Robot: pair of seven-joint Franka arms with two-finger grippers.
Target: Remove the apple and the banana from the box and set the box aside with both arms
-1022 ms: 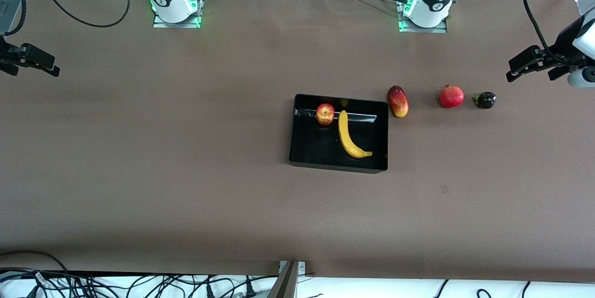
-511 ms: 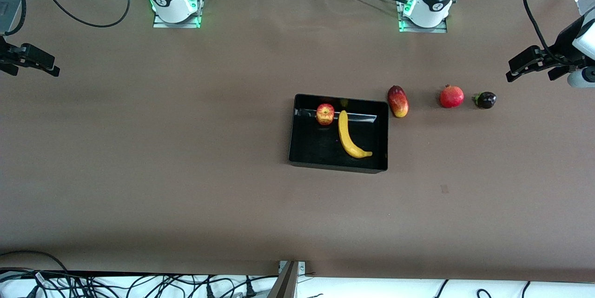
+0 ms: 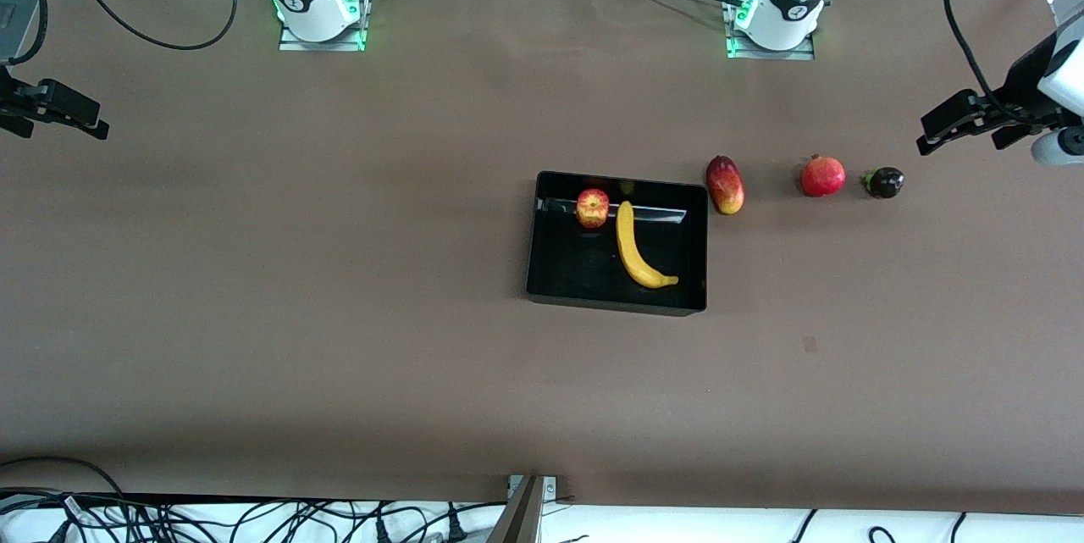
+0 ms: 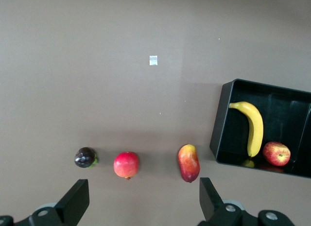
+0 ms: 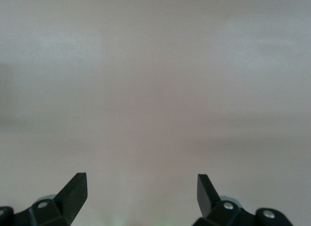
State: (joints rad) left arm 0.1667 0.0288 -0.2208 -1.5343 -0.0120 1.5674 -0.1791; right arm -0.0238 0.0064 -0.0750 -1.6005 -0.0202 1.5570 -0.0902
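Observation:
The black box (image 3: 532, 240) sits mid-table. In it lie the red-yellow apple (image 3: 593, 208) and the yellow banana (image 3: 635, 248), side by side. My left gripper (image 3: 961, 135) hangs open and empty over the left arm's end of the table, apart from the box. Its wrist view shows its open gripper (image 4: 142, 196), the box (image 4: 218, 133), the banana (image 4: 253, 126) and the apple (image 4: 276, 153). My right gripper (image 3: 68, 130) waits open and empty over the right arm's end. Its wrist view shows the open gripper (image 5: 141, 187) over bare table.
A mango (image 3: 726, 185) lies just beside the box toward the left arm's end, then a pomegranate (image 3: 823, 176) and a dark purple fruit (image 3: 884, 182) in a row. A small pale mark (image 3: 810, 344) is on the brown table, nearer the camera.
My left gripper has shifted very slightly. The fruits, the box and the right arm have not moved.

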